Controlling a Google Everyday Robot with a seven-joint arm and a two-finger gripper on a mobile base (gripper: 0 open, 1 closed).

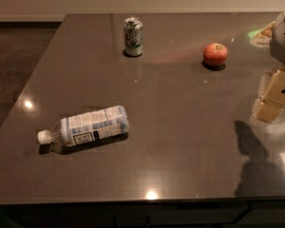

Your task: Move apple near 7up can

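Atop dark, glossy desk (pixel 180 141) below pale wall: red apple (pixel 215 54) sitting toward far right corner, nothing touching it. Green-and-silver 7up can (pixel 133 36) upright near middle of far edge, well apart from apple. Clear bottle (pixel 88 127) with white cap lying on its side toward near left corner. Pale gripper (pixel 275 96) hanging over right edge, closer to near edge than apple and apart from it; it is wide open. Shadow (pixel 251 160) cast on desk beneath.

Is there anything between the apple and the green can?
No. In the camera view, only bare table lies between the apple and the 7up can. The gripper hangs at the right edge.
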